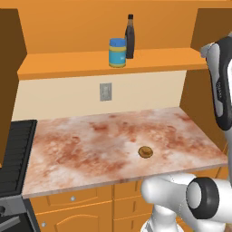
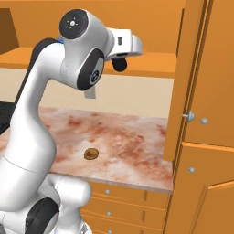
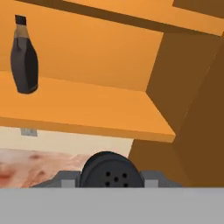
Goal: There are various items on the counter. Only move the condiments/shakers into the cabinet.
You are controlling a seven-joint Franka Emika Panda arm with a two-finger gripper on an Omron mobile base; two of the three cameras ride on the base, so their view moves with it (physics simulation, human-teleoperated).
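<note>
Tall dark brown bottle [image 1: 130, 36] and squat yellow-and-blue jar with blue lid [image 1: 117, 52] upright, side by side on orange wooden cabinet shelf [image 1: 68, 63]. Small round brown pastry [image 1: 145, 152] alone on mottled reddish-brown stone counter [image 1: 90, 145]. Two-finger gripper [image 3: 110, 174] raised near shelf, clamped on small black shaker with holed top [image 3: 110, 170].

Dark brown bottle [image 1: 130, 38]; yellow-and-blue jar [image 1: 117, 53], blue lid; brown pastry [image 1: 145, 152]; counter [image 1: 90, 149] mottled reddish-brown, cream; orange cabinet [image 1: 63, 63].
</note>
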